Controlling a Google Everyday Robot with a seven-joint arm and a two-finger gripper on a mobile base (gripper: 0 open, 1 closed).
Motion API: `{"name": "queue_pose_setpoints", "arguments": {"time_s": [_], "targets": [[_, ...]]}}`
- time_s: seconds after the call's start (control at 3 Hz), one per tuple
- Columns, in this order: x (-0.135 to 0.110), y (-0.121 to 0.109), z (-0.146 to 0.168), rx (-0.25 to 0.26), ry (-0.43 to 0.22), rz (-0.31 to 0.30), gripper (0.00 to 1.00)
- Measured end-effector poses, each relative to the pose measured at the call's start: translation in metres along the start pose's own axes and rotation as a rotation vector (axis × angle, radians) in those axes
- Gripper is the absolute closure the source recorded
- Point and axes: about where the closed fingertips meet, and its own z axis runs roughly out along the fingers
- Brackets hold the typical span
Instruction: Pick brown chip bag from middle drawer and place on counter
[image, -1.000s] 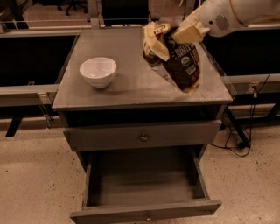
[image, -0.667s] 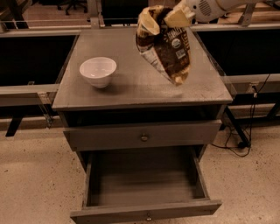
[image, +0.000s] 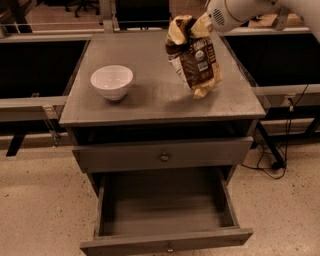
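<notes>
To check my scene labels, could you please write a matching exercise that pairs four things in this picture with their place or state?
Things:
1. dark brown foil chip bag
2. white round bowl
3. pulled-out grey wooden drawer
4. end effector

Places or states:
A. open and empty, below the flat grey counter
B. standing on the counter's left side
C. clamped on the bag's top, upper right of the view
D. hanging over the counter's right side

Pairs: 1-D, 2-B, 3-A, 4-C.
</notes>
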Motion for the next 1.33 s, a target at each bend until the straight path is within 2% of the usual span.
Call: {"name": "queue_pose_setpoints", "arguments": {"time_s": [0.33, 0.67, 1.0, 1.33], "targets": [[0.002, -0.001, 0.002, 0.002, 0.005, 0.029, 0.36], [0.002, -0.001, 0.002, 0.002, 0.005, 0.029, 0.13], [0.002, -0.003, -0.001, -0.027, 0.014, 0.013, 0.00], [0.003, -0.024, -0.034, -0.053, -0.015, -0.035, 0.00]]}}
